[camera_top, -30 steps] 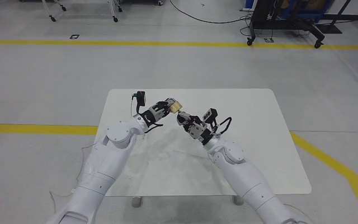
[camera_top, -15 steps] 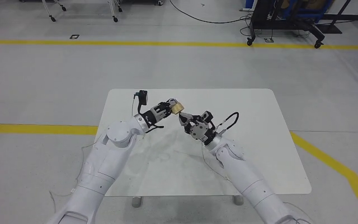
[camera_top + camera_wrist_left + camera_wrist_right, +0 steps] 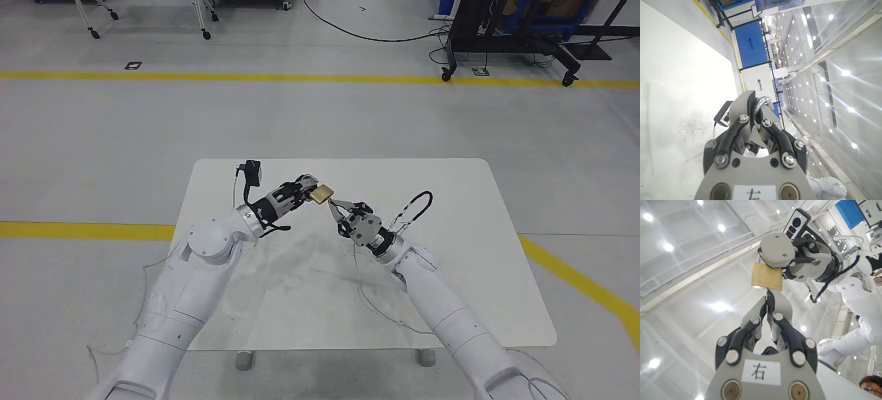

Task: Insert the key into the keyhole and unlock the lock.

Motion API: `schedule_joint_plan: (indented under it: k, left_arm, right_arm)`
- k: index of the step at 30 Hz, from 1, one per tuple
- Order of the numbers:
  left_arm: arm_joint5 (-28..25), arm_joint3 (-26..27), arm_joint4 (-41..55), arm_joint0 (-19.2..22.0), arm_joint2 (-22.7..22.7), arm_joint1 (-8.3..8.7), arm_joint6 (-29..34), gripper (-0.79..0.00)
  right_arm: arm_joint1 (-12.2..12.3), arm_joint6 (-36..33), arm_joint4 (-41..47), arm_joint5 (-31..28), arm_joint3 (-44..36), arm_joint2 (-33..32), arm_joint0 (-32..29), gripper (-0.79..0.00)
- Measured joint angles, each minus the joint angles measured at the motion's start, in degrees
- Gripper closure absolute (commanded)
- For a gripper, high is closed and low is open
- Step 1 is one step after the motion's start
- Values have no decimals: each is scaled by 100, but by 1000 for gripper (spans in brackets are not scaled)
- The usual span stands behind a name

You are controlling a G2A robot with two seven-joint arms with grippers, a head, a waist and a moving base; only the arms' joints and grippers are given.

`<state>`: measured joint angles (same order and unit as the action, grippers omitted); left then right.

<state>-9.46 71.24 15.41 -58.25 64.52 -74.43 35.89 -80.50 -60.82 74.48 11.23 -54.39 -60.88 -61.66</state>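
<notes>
Key (image 3: 766, 294) pinched between the right jaws touches the underside of the lock (image 3: 766, 277) clamped in the left jaws

I find an industrial test hall: yellow floor lines (image 3: 300, 77), blue partition panels (image 3: 748, 51), a wheeled rack (image 3: 515, 42), and a high ceiling (image 3: 853, 43) with lamp rows (image 3: 846, 73).

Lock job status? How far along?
Done: left gripper holds the brass padlock off the table, right gripper grips the key. In hand: key tip is at the keyhole on the padlock's underside; how deep, cannot tell. Left: seat it fully, turn, free the shackle.
</notes>
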Motion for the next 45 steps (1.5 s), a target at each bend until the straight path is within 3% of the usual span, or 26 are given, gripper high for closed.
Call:
schedule_joint_plan:
  k: [1,2,10,18,21,29,33,43,44,45]
  left_arm:
    - [-10,5,13,-9,10,-1,-28,0]
    - [-21,10,30,-21,23,-2,-67,0]
    - [67,15,104,-60,69,-11,-227,0]
    - [674,-5,-1081,167,-558,-86,-556,0]
    - [956,-26,-1769,276,-959,-142,-636,0]
    - [1741,-542,-3362,793,-2034,-325,-132,0]
    - [2161,-823,-4218,983,-2538,-447,-176,0]
    - [2125,-1176,-4403,1165,-2721,-634,-155,0]
    - [2091,-1196,-4425,1172,-2719,-642,-141,-80]
    - [2075,-1208,-4455,1177,-2717,-647,-144,-215]
  right_arm:
    - [5,4,-113,-63,-21,10,0,-714]
    - [15,54,-276,-193,-59,6,-7,-776]
    - [202,694,-1399,-1625,-894,-504,-492,-785]
    - [534,1955,-2552,-2995,-2785,-1975,-1946,-785]
    - [574,2232,-2529,-3119,-3333,-2359,-2404,-785]
    - [572,2223,-2519,-3115,-3307,-2350,-2380,-785]
    - [572,2223,-2519,-3115,-3307,-2350,-2380,-785]
    - [572,2223,-2519,-3115,-3307,-2350,-2380,-785]
    - [572,2223,-2519,-3115,-3307,-2350,-2380,-785]
    - [572,2223,-2519,-3115,-3307,-2350,-2380,-785]
